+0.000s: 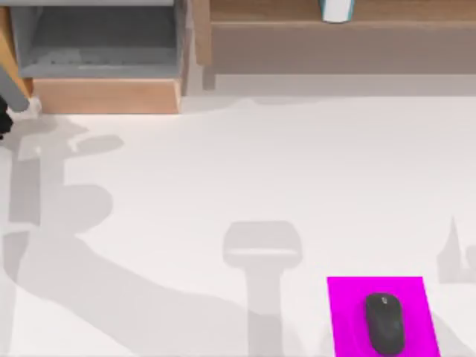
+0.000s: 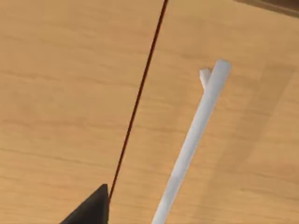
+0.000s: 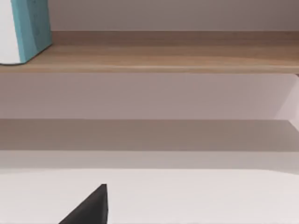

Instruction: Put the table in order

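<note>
A wide, smooth white tabletop, flat and unmarked.

It spreads across nearly the whole top view, from the left edge to the right and down to the near edge, with soft grey shadows lying over its left and middle parts. Along its far side it runs up to the foot of light-brown wooden furniture. In the right wrist view the same pale surface stretches level towards that far side.

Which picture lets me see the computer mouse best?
The top view. There the black mouse lies whole on the pink mat, near the table's front right. The left wrist view looks at wood with a white handle; the right wrist view faces the shelf.
</note>
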Robot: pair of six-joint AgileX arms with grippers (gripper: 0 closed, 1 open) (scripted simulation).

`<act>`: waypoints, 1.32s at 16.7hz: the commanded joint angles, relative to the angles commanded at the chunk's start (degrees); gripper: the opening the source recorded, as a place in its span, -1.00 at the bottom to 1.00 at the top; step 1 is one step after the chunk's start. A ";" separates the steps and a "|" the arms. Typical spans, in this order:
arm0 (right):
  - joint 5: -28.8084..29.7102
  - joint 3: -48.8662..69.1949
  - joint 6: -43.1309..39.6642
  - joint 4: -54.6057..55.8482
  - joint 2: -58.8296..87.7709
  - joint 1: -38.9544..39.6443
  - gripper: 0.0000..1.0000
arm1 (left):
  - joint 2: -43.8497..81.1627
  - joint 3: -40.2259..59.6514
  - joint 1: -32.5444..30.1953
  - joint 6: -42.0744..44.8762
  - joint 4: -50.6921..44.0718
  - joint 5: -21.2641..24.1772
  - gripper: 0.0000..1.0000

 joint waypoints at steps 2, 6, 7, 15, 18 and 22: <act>0.00 0.00 0.00 0.00 0.00 0.00 1.00 | 0.41 -0.99 -5.92 -5.41 -0.28 -4.76 1.00; 0.00 0.00 0.00 0.00 0.00 0.00 1.00 | 0.90 -0.77 -18.38 -16.08 -1.74 -12.78 1.00; 0.00 0.00 0.00 0.00 0.00 0.00 1.00 | 0.98 -0.41 -21.14 -18.53 -2.10 -14.52 1.00; 0.00 0.00 0.00 0.00 0.00 0.00 1.00 | 2.86 3.91 -38.84 -38.06 -4.11 -26.69 1.00; 0.00 0.00 0.00 0.00 0.00 0.00 1.00 | 2.70 7.62 -42.82 -44.34 -5.41 -31.13 1.00; 0.00 0.00 0.00 0.00 0.00 0.00 1.00 | 2.84 12.99 -46.58 -50.88 -7.94 -37.23 1.00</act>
